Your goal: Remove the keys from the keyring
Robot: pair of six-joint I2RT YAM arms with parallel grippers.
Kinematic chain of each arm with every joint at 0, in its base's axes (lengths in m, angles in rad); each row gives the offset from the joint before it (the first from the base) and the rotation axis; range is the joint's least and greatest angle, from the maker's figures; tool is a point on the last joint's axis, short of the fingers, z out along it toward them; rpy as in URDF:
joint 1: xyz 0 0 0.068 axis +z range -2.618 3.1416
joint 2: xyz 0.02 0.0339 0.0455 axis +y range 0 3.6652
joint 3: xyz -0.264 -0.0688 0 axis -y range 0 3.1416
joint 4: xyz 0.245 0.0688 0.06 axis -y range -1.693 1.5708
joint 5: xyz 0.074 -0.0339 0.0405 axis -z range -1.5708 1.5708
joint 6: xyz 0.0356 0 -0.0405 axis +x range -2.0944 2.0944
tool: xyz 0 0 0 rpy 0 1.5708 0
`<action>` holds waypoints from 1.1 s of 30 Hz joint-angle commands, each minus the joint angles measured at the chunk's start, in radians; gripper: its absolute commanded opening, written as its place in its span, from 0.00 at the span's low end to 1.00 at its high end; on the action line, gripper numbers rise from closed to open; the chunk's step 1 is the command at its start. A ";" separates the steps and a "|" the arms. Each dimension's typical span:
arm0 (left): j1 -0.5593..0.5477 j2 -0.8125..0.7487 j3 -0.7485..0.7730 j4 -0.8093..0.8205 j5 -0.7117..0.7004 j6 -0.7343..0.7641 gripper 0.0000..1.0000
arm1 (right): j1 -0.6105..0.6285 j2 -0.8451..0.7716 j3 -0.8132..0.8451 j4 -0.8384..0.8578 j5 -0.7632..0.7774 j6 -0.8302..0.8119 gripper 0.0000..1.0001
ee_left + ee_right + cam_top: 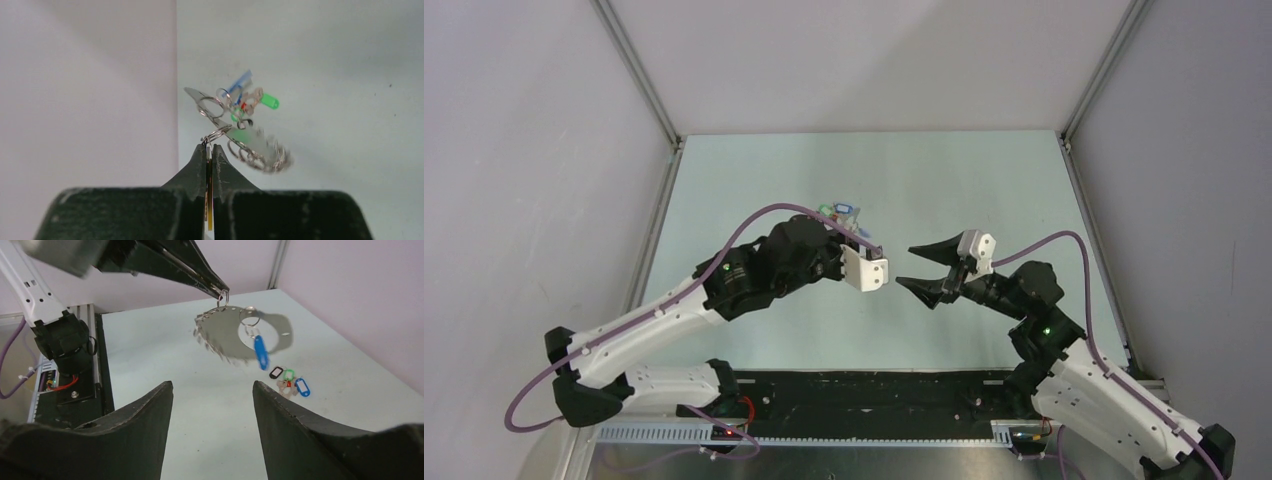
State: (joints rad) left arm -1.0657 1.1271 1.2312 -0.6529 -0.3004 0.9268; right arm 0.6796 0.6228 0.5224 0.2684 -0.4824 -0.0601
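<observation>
Two-arm stage of key removal, keyring suspended. The left gripper (210,150) had its jaws pinched fully shut on 1 small silvery ring (223,299) at the upper edge of the keyring (225,337), so the large tan-grey loop hung in the air clear of the tabletop (165,355). 1 blue-tagged key (260,352) dangled from another small ring on the keyring's face. Whether further keys remained on it could not be told. A cluster of loose keys (290,382), with black, green, blue and red tags, lay on the tabletop below and beyond the keyring, well apart from it.

The right gripper (212,390) faced the keyring from the near side with its jaws wide and nothing between them.

Handling, as judged: the keyring looked light, thin and stiff, and free to swing and twist on its 1 held ring. Its outline was blurred in the left wrist view. The metal rings were probably slippery and springy. The plastic tag was the larger, flatter part, so the likely hold was across the blue tag, just below the keyring's opening. The chief risk was the loop turning away as the jaws closed.

No container appeared in any view.
</observation>
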 commanded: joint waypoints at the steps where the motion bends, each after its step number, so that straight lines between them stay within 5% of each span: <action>1: 0.002 -0.037 0.007 0.125 0.136 0.022 0.00 | 0.003 0.017 -0.005 0.109 -0.017 -0.054 0.64; 18: -0.007 -0.034 0.047 0.124 0.282 -0.103 0.00 | 0.040 0.176 -0.014 0.415 -0.154 -0.041 0.37; 33: -0.029 -0.104 0.018 0.124 0.293 -0.121 0.00 | 0.119 0.312 0.020 0.567 -0.100 -0.022 0.33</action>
State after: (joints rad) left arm -1.0840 1.0576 1.2324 -0.5850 -0.0204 0.8268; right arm 0.7761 0.9195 0.5060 0.7559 -0.6109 -0.0860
